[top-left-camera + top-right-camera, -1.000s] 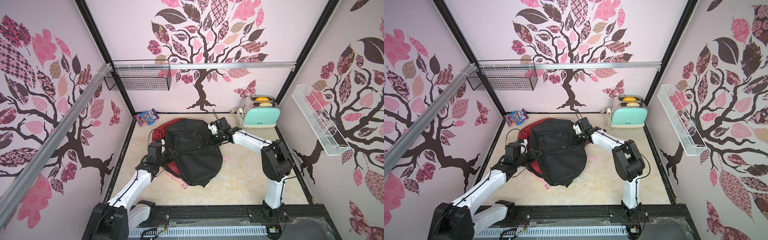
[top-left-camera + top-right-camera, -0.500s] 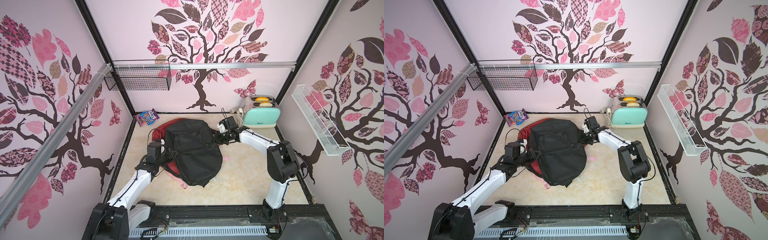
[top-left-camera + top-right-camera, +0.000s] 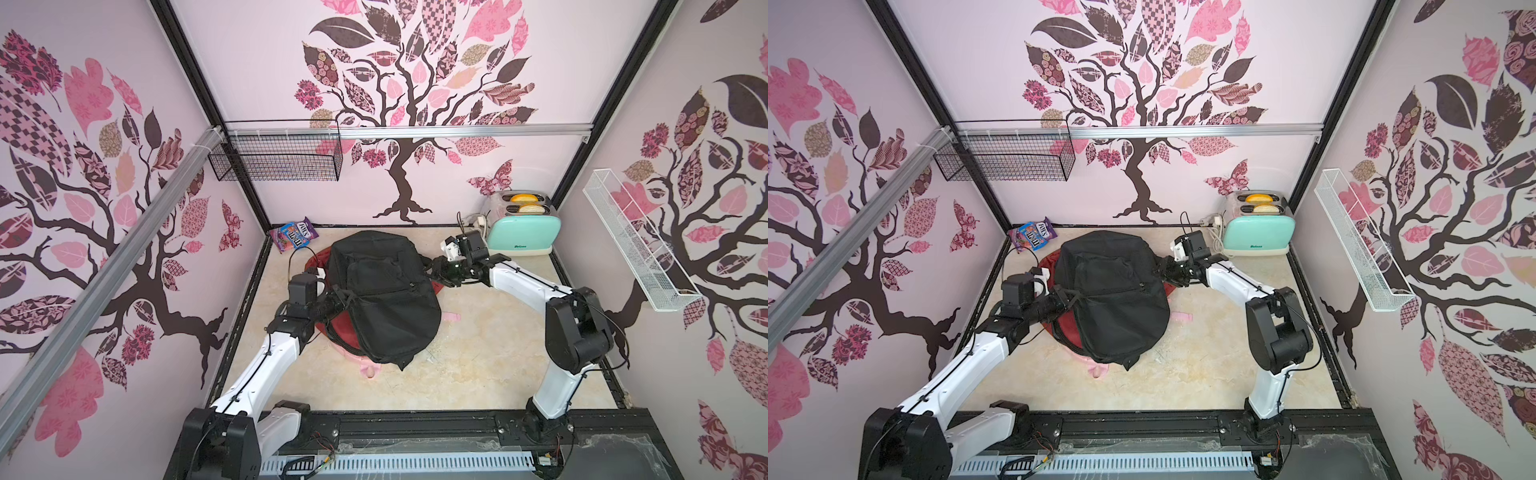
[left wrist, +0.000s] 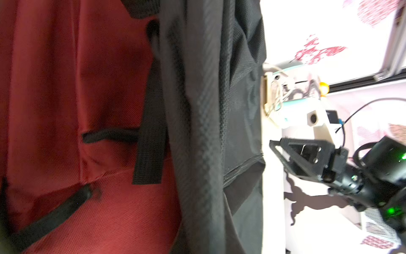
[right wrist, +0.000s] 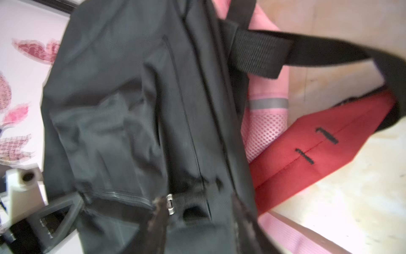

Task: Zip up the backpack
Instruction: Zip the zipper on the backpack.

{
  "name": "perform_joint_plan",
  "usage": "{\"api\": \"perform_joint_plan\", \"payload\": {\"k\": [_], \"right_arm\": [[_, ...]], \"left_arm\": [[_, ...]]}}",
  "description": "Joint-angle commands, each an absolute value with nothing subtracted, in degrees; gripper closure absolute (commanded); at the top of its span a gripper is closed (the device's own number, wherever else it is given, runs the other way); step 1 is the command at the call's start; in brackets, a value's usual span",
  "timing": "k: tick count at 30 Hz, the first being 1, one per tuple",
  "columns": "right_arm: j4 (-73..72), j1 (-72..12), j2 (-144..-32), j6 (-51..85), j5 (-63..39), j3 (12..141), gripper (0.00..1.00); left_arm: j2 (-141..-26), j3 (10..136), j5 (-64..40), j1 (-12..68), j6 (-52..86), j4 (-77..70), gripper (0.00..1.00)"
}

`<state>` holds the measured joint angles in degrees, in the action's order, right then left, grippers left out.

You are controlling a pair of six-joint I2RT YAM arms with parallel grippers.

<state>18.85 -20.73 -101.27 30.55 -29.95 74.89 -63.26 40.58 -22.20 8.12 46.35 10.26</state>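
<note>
A black backpack (image 3: pixel 386 291) (image 3: pixel 1113 286) lies mid-table on top of other bags. At its left edge my left gripper (image 3: pixel 343 297) (image 3: pixel 1069 301) is shut on the backpack's fabric. Its fingers are hidden in the left wrist view, where black cloth (image 4: pixel 208 154) fills the middle. My right gripper (image 3: pixel 434 272) (image 3: pixel 1160 270) is at the backpack's right edge. In the right wrist view its jaws (image 5: pixel 201 222) stand apart, and the metal zipper pull (image 5: pixel 169 206) lies loose between them, beside one finger (image 5: pixel 158 220).
A red bag (image 3: pixel 316 266) and a pink bag (image 3: pixel 370 368) lie under the backpack. A mint toaster (image 3: pixel 521 232) stands at the back right and a candy bag (image 3: pixel 294 234) at the back left. A black wire basket (image 3: pixel 274 156) and a white rack (image 3: pixel 636 241) hang on the walls.
My right gripper moved right along the backpack's far edge, then opened and let go of the zipper pull. The backpack's top now lies flatter. The left arm has risen a little.
</note>
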Motion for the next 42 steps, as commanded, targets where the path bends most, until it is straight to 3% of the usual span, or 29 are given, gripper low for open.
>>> {"api": "perform_joint_plan", "payload": {"k": [1, 7, 18, 21, 26, 28, 33, 42], "right_arm": [[15.15, -18.39, -97.59, 32.41, -29.83, 72.60, 0.43], [15.07, -14.01, -95.42, 34.24, -25.71, 66.97, 0.39], [5.90, -13.97, -102.67, 40.52, -28.83, 60.22, 0.36], [5.29, -13.97, -104.43, 41.37, -27.82, 59.37, 0.44], [3.54, -14.23, -106.86, 43.28, -25.31, 57.57, 0.73], [2.91, -14.48, -108.62, 43.80, -25.42, 58.32, 0.74], [-0.53, -15.31, -112.58, 45.61, -26.18, 60.80, 0.71], [-7.02, -15.45, -117.16, 46.36, -33.50, 65.46, 0.43]], "left_arm": [[-62.96, 46.05, -23.65, 5.05, 47.59, 7.46, 1.00], [-63.64, 48.70, -24.87, -0.24, 44.47, 11.33, 1.00], [-71.70, 50.09, -21.63, -0.37, 35.05, 26.86, 1.00], [-71.90, 48.42, -18.63, -0.18, 34.21, 29.64, 1.00], [-71.10, 45.88, -13.45, 0.79, 33.49, 32.26, 1.00], [-71.48, 44.98, -13.23, 0.92, 33.70, 32.21, 1.00], [-71.81, 43.25, -13.53, 0.95, 34.38, 30.78, 1.00], [-71.98, 42.39, -13.01, 1.00, 34.75, 29.80, 1.00]]}}
